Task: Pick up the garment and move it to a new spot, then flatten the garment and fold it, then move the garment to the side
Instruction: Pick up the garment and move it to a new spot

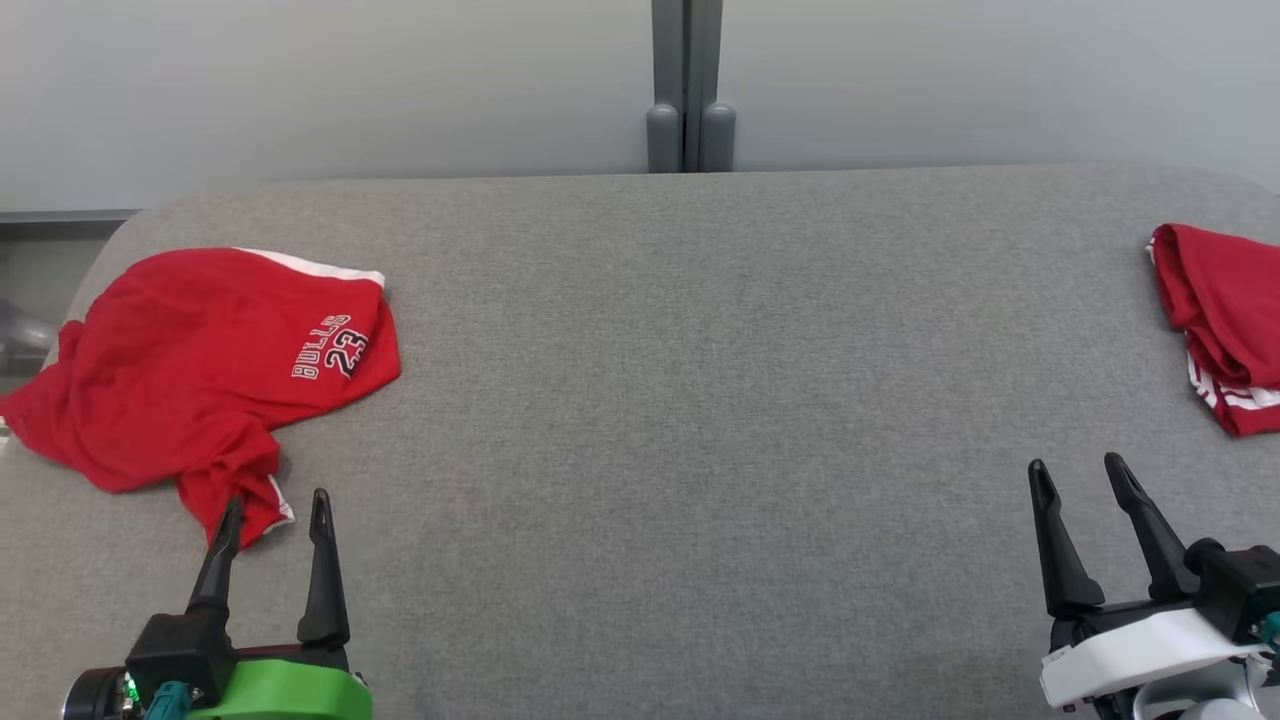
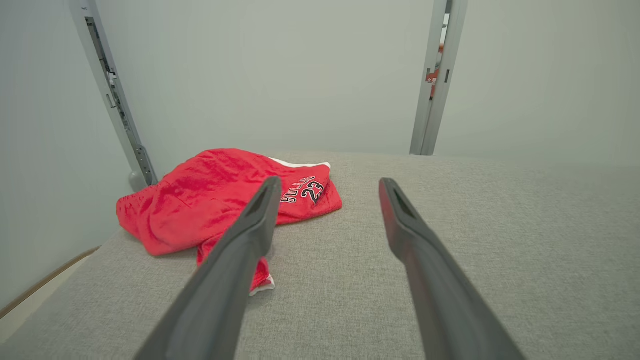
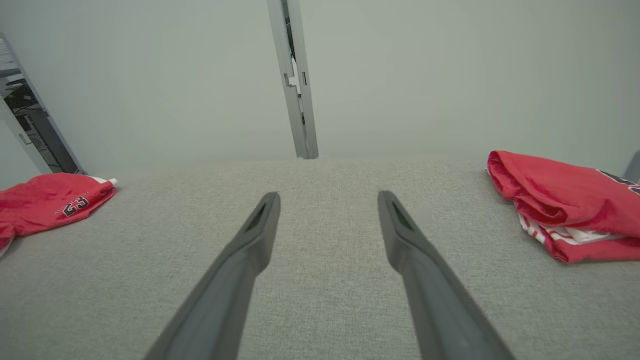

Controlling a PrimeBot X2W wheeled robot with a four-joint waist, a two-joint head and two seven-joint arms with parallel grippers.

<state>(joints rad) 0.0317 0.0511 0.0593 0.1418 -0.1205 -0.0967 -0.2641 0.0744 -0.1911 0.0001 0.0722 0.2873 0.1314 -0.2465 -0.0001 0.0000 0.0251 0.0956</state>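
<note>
Broadly, the grey tabletop (image 1: 680,400) spreads under both my arms, which reach forward low over its near edge. My left jaws and right jaws are both released and hold nothing, the long dark fingers (image 1: 325,570) pointing away from me. Two red garments lie on it: the crumpled garment (image 1: 200,370) at the left, just ahead of my left jaws, and a folded garment (image 1: 1225,320) at the right edge. The crumpled one is bunched, white-trimmed and lettered BULLS 23.
</note>
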